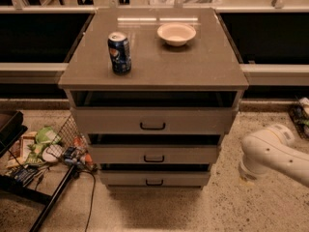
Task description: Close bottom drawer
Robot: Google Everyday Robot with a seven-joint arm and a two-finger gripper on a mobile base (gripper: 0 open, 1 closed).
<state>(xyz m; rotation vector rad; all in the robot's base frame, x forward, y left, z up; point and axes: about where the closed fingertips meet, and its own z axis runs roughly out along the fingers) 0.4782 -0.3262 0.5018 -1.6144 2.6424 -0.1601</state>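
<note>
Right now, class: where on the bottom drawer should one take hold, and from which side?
Take the bottom drawer by its small black handle, coming straight from the front and pinching the bar top and bottom: it lies horizontal, centred on the panel. The gripper sits low, right of the cabinet, so it would probably need to swing round front first.

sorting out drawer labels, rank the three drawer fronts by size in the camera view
1. top drawer: widest and tallest front
2. middle drawer
3. bottom drawer: narrowest and shortest; it is also farthest from the camera, which may exaggerate the difference

The end effector is low, right of the cabinet, apart from all three.
</note>
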